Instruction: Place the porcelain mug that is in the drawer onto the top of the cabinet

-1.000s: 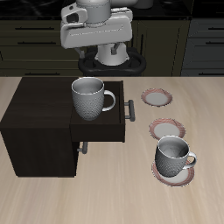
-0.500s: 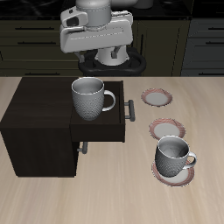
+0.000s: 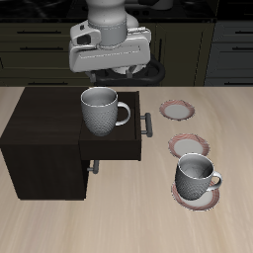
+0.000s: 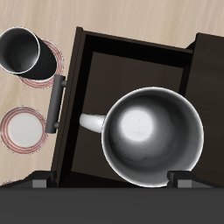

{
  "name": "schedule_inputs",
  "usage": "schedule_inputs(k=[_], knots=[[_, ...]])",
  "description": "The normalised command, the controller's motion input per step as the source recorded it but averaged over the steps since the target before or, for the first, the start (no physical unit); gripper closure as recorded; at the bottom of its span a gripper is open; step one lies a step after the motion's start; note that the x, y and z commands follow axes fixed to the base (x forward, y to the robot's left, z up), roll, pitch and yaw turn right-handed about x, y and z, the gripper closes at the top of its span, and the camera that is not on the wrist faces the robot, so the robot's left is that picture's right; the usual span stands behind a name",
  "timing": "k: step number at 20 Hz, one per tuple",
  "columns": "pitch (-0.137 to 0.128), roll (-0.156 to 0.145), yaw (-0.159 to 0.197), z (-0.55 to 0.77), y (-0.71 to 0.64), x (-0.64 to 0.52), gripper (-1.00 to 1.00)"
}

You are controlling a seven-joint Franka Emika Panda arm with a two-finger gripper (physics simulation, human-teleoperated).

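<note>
The porcelain mug point(image 3: 102, 109) stands upright in the open drawer point(image 3: 133, 138) of the dark cabinet point(image 3: 40, 138), its handle towards the drawer's bar handle point(image 3: 148, 126). My gripper point(image 3: 111, 67) hangs above and behind the mug, open and empty. In the wrist view the mug point(image 4: 153, 136) sits below the gripper point(image 4: 109, 179), whose fingertips point(image 4: 39, 180) are spread wide. That view also shows the drawer floor point(image 4: 122, 74), the drawer's bar handle point(image 4: 58, 103) and the cabinet top point(image 4: 210, 52).
A smaller grey mug point(image 3: 196, 178) stands on a pink-rimmed plate near the table's front edge; it also shows in the wrist view point(image 4: 24, 51). Two more plates point(image 3: 188, 146) point(image 3: 180, 109) lie beside the drawer. Dark kitchen cupboards line the back.
The gripper hand has shifted slightly downward and turned a little above the drawer. The mug and drawer have not moved.
</note>
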Motion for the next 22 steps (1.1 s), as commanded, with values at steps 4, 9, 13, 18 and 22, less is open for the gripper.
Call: schedule_inputs(k=[4, 9, 13, 18, 22], knots=[[0.02, 0.008, 0.021, -0.2, 0.08, 0.01, -1.0], [0.008, -0.006, -0.03, -0.11, -0.03, 0.01, -1.0], [0.032, 0.008, 0.011, -0.23, 0.01, 0.0, -1.0], [0.04, 0.015, -0.01, -0.3, 0.11, -0.02, -1.0], [0.024, 0.011, -0.02, -0.2, 0.05, 0.0, -1.0]])
